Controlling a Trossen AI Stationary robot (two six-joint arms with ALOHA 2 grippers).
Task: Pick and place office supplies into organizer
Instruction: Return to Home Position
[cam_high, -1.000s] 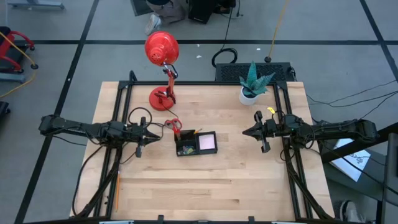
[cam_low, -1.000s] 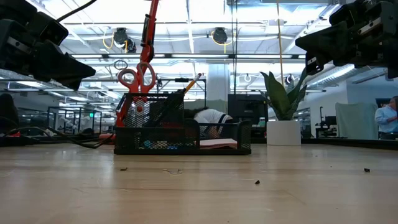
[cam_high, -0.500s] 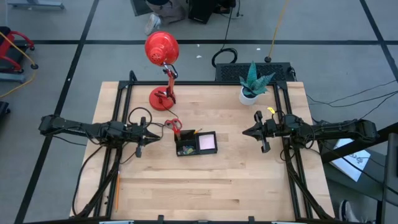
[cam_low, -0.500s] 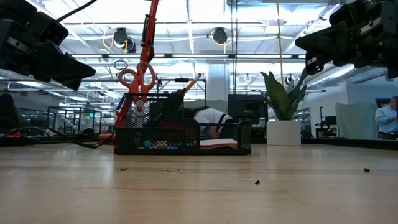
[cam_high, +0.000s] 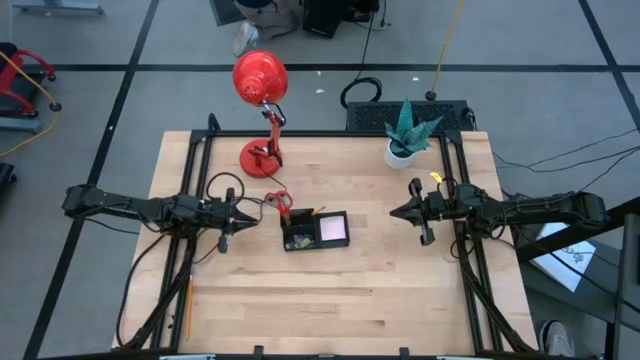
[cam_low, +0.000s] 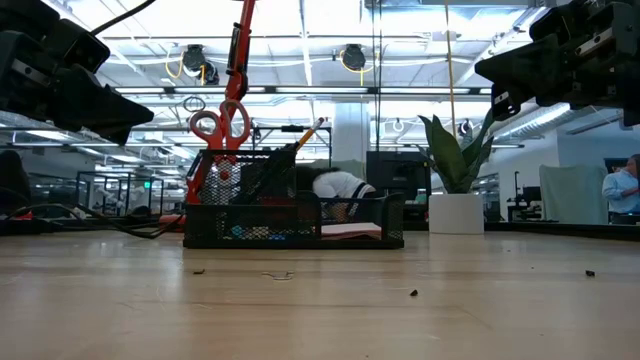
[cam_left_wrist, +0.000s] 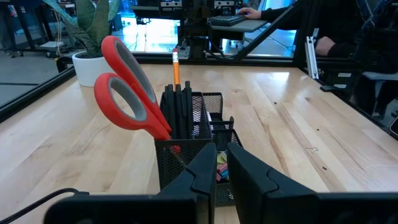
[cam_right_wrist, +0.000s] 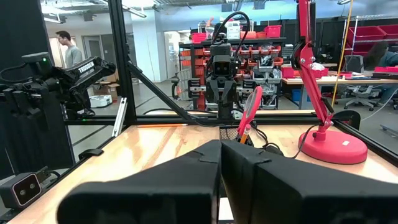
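1. At the middle of the desk (cam_high: 330, 300) sits the black organizer (cam_high: 316, 247), between the two arms.
2. Red-handled scissors (cam_high: 279, 200), black pens (cam_left_wrist: 181, 115) and an orange pencil (cam_left_wrist: 176, 67) stand upright in its tall cup, at the end nearest the left arm (cam_high: 150, 208).
3. A pale sticky-note pad (cam_high: 333, 230) lies in the low compartment at the other end.
4. The left arm hangs above the desk just beside the organizer, jaws slightly open and empty.
5. The right arm (cam_high: 520, 208) hangs farther off on the opposite side, jaws closed and empty.
6. A red lamp (cam_high: 260, 80) and a white plant pot (cam_high: 402, 153) stand near the far edge.
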